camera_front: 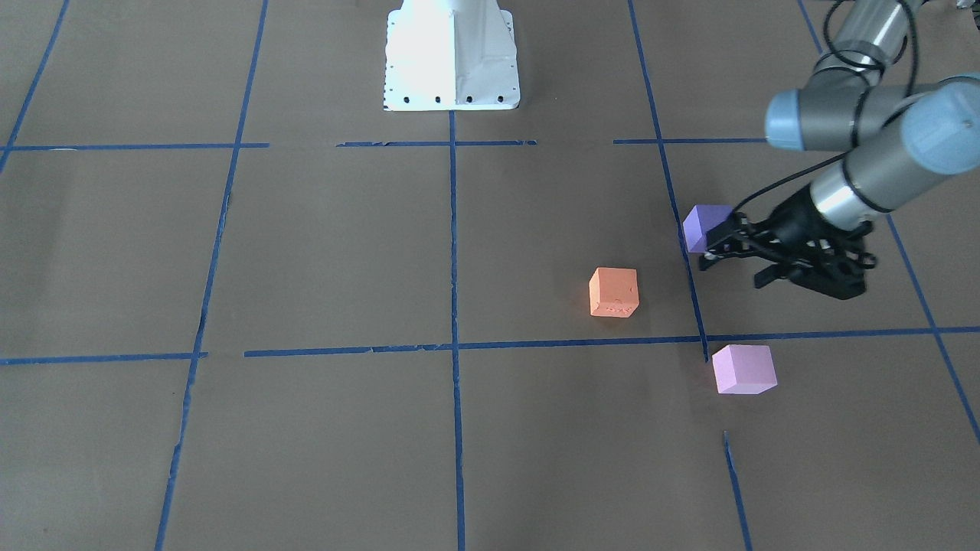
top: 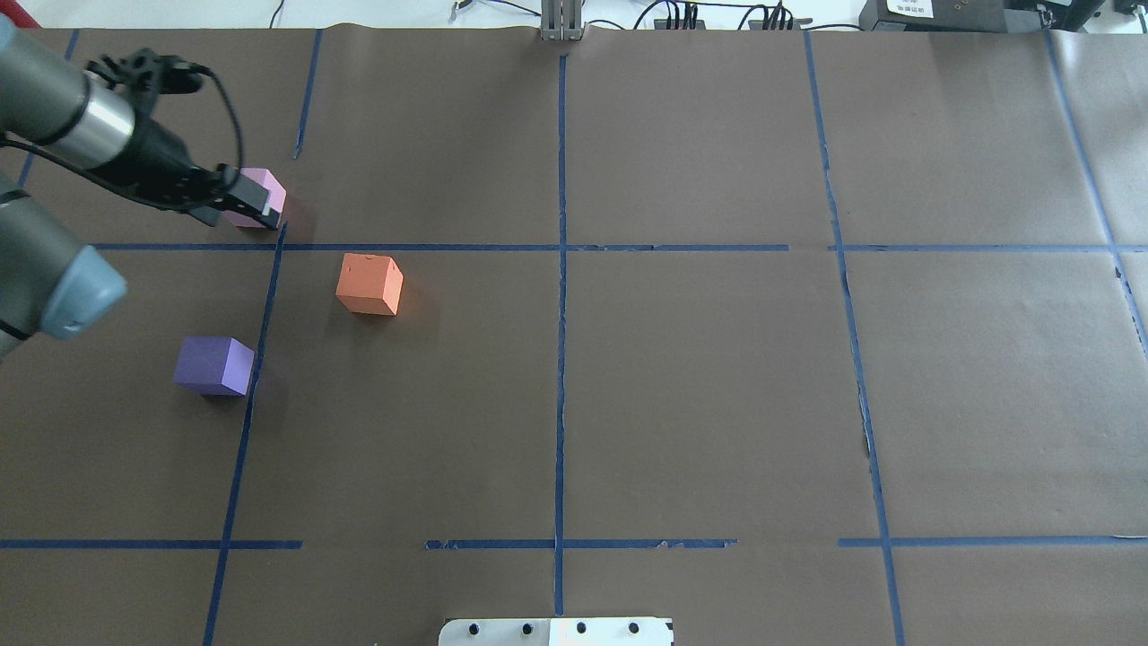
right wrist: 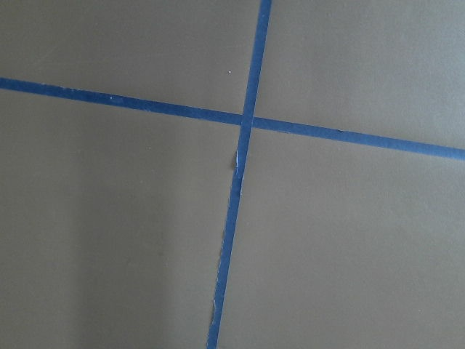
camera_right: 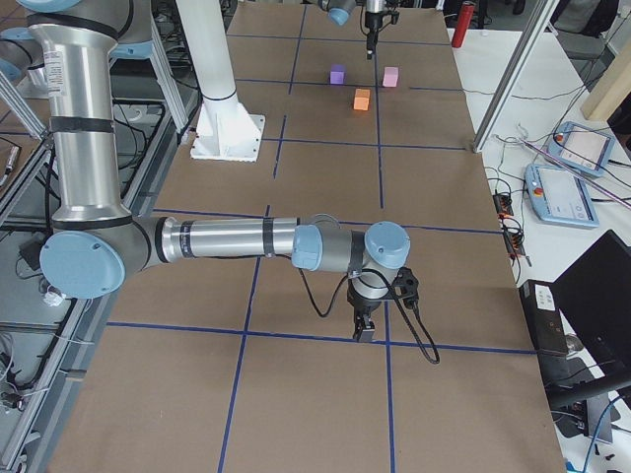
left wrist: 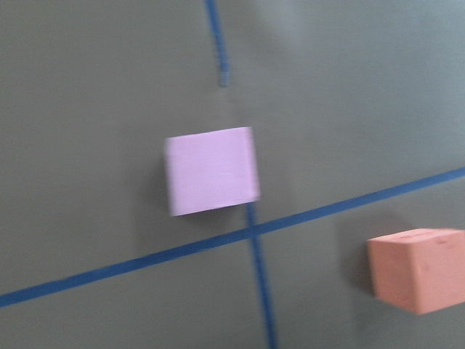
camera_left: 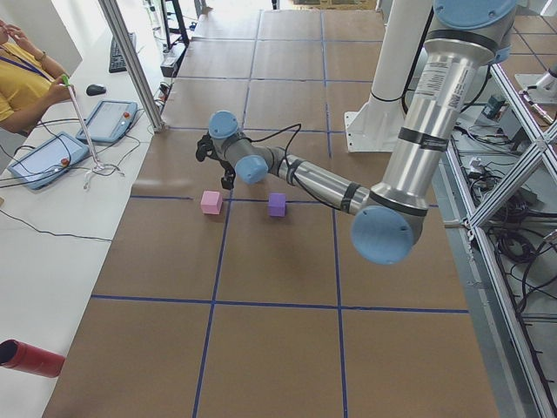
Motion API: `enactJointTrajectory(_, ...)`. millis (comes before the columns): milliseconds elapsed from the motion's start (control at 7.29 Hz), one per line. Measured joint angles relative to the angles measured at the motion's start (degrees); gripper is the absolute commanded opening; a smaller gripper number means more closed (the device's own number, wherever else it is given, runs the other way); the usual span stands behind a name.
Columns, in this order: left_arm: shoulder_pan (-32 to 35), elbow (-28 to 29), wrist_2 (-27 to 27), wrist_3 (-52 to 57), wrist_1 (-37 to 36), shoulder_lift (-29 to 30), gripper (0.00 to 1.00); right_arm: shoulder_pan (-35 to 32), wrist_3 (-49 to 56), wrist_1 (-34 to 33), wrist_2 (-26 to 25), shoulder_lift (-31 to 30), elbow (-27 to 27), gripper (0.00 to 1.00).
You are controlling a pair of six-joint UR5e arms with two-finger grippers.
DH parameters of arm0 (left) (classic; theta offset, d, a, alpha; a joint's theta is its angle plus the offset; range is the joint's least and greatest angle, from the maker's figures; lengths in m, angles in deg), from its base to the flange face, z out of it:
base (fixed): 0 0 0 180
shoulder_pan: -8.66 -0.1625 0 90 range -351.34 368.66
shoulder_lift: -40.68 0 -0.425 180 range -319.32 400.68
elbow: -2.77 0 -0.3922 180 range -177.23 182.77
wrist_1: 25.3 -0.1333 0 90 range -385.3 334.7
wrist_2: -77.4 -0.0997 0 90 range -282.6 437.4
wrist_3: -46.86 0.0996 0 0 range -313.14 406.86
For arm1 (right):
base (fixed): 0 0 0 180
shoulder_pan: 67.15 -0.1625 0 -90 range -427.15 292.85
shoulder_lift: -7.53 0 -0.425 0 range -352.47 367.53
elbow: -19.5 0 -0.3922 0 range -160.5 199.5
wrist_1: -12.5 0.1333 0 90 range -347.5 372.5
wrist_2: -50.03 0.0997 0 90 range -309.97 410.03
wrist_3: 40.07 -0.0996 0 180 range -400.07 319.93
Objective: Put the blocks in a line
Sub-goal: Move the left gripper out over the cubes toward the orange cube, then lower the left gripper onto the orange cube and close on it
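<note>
Three blocks lie apart on the brown paper on my left side. The orange block (camera_front: 613, 291) (top: 369, 283) sits nearest the table's middle. The violet-purple block (camera_front: 700, 226) (top: 213, 365) lies nearer my base. The pale pink block (camera_front: 743, 369) (top: 271, 188) lies farthest from it, and it fills the middle of the left wrist view (left wrist: 212, 169). My left gripper (camera_front: 710, 252) (top: 262, 211) hangs raised over the table near the pink block; its fingers are open and empty. My right gripper (camera_right: 363, 330) points down at bare paper far from the blocks; I cannot tell if it is open.
Blue tape lines (top: 561, 248) divide the paper into squares. The white robot base (camera_front: 452, 53) stands at the table's near edge. A person (camera_left: 17, 70) and tablets (camera_left: 39, 157) are beside the table's far side.
</note>
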Motion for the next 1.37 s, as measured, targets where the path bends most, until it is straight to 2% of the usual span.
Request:
enactJointTrajectory(275,-5.1,3.3,-5.4,-9.5,-1.5,5.2,1.0,0.0,0.0,0.0,0.0,0.0,0.0,1.0)
enactJointTrajectory(686,-8.5,3.8,-17.2,-11.7,-10.0,7.9,1.0,0.0,0.0,0.0,0.0,0.0,0.0,1.0)
enactJointTrajectory(1373,-13.4,3.9,-19.3,-13.2,-11.2,8.5,1.0,0.0,0.0,0.0,0.0,0.0,0.0,1.0)
